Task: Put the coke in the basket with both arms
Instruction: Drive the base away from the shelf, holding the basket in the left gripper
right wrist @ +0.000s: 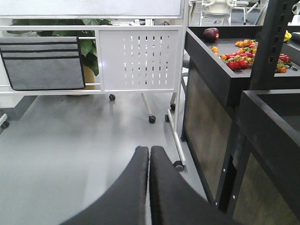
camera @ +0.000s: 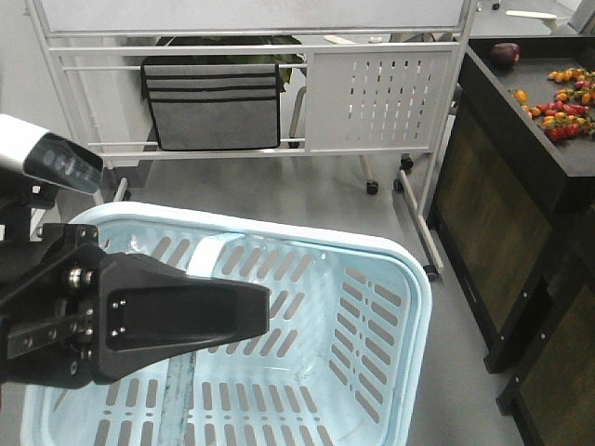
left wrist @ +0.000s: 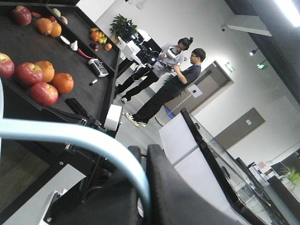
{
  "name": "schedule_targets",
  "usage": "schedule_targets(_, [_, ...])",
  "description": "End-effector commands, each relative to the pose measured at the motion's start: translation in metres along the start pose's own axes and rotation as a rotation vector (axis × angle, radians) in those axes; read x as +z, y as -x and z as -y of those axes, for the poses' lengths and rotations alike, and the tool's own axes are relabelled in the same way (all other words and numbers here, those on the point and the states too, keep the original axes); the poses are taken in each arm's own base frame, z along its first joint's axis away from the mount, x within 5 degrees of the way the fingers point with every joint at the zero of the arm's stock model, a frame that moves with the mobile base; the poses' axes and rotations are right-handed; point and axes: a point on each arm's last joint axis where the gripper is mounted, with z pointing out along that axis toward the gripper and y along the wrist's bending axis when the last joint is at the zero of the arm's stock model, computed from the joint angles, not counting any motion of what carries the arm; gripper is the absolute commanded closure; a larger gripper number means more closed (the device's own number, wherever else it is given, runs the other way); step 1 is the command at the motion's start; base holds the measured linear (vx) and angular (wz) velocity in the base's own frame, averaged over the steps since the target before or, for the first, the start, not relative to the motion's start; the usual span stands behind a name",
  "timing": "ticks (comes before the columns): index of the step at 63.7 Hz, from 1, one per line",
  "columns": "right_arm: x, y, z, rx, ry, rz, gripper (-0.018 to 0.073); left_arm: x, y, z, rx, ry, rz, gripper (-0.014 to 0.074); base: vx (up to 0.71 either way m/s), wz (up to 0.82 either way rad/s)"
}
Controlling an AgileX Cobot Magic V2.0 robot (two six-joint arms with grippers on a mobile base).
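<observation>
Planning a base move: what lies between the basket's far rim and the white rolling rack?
Only bare grey floor between the basket and the white rack, seen in the exterior front view.

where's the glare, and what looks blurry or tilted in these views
Exterior front view: glare whitens the far rim of the basket. Left wrist view: frame strongly tilted, ceiling light blown out, the basket's handle close up and blurred. Right wrist view: evenly lit, with only the right gripper slightly soft up close.
</observation>
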Motion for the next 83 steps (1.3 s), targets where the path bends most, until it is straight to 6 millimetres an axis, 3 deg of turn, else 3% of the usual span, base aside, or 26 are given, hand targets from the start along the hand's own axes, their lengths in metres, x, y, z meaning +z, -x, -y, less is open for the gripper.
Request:
schedule_targets(1, [-0.0006,0.0047,-0.0009,-0.012,0.008,0.076,0.0564,-0.0013,0.0084,0.0182,0.015,-0.088,0.061,0.0602,0.26,-0.05])
schedule_targets(46, [-0.0006,0.0046,-0.0008,-0.012,0.007,0.075,0.0564,-0.0013,0.0084,0.0182,0.015,-0.088,0.061,0.0602,0.26,0.02])
schedule_targets(83, [-0.0006,0.0046,-0.0008,-0.012,0.007,0.075,0.0564,-0.0013,0.0085,0.0182,0.014,-0.089,0.062,0.0602,0.22,0.36])
